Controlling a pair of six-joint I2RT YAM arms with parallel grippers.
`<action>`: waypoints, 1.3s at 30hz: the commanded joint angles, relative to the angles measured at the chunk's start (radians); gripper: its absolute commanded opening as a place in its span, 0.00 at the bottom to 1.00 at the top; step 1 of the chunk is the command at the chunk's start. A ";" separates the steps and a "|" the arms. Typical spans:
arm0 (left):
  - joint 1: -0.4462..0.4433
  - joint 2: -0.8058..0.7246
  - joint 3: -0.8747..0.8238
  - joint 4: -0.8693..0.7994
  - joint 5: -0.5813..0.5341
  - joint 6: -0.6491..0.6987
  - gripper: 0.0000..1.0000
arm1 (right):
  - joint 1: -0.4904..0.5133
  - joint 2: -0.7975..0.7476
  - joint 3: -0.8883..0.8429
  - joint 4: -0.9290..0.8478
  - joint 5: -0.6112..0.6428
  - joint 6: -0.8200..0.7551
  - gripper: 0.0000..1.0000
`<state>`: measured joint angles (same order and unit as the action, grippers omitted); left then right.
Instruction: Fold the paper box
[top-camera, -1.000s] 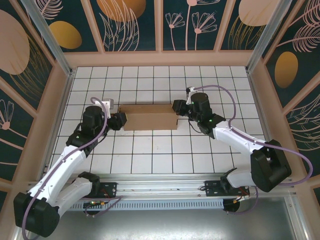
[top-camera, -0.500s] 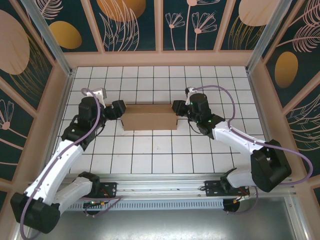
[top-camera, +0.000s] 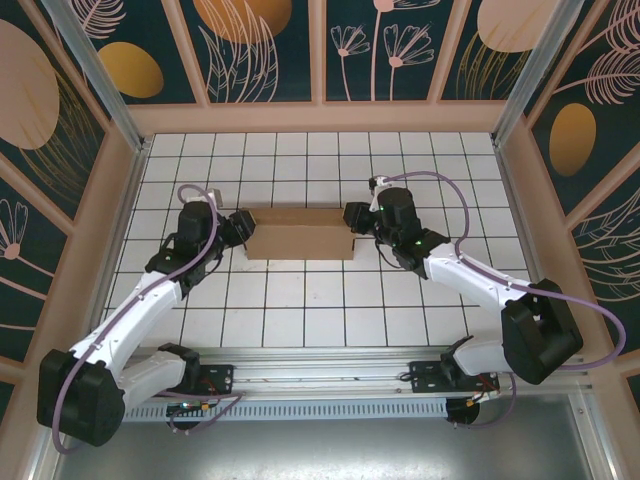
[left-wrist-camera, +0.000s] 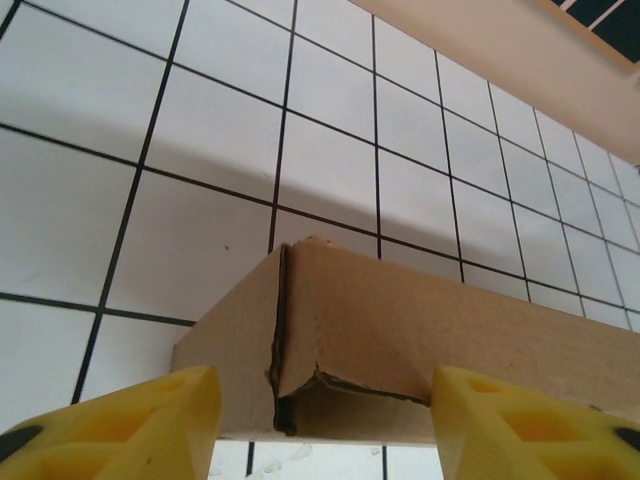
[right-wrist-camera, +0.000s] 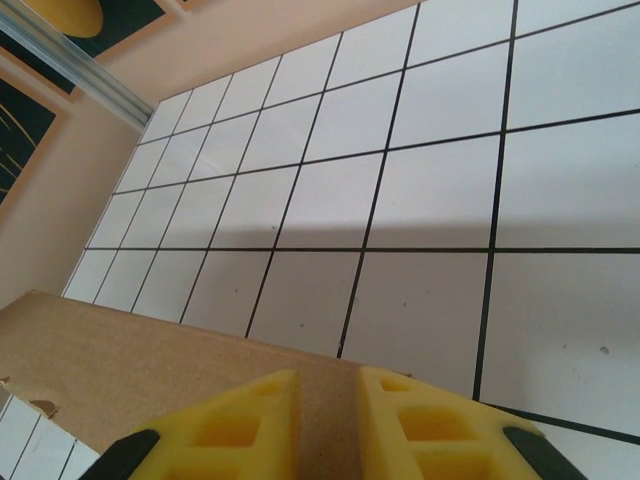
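The paper box (top-camera: 300, 235) is a closed brown cardboard block lying on the white tiled floor mid-table. My left gripper (top-camera: 240, 228) is at its left end, open. In the left wrist view the yellow fingers (left-wrist-camera: 130, 420) stand wide apart on either side of the box's near corner (left-wrist-camera: 400, 330), where a seam gapes and a flap edge is frayed. My right gripper (top-camera: 355, 217) is at the box's right end. In the right wrist view it (right-wrist-camera: 330, 420) is nearly shut in front of a cardboard wall of the box (right-wrist-camera: 150, 360), with nothing pinched between the two pads.
A peach wooden wall (top-camera: 320, 118) borders the tiled floor at the back and on both sides. An aluminium rail (top-camera: 320, 365) carrying both arm bases runs along the near edge. Bare tiles (top-camera: 320, 300) lie in front of the box.
The left arm swung its wrist toward the back and then right, keeping its gripper at the box's left end. The right arm and the box have barely moved.
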<state>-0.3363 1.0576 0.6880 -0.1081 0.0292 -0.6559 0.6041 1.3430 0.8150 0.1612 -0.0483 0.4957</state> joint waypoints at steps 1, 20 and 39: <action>-0.003 -0.033 -0.066 0.047 0.020 -0.053 0.52 | 0.010 -0.008 -0.004 -0.059 0.018 -0.020 0.23; -0.003 -0.045 -0.082 0.049 0.030 -0.060 0.50 | -0.111 -0.043 -0.010 -0.068 -0.347 0.004 0.38; -0.004 -0.112 0.079 -0.049 0.023 0.053 0.70 | -0.135 -0.040 -0.063 -0.105 -0.280 -0.035 0.29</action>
<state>-0.3389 0.9794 0.7208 -0.1394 0.0227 -0.6544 0.4709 1.3041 0.7506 0.1574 -0.3496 0.4900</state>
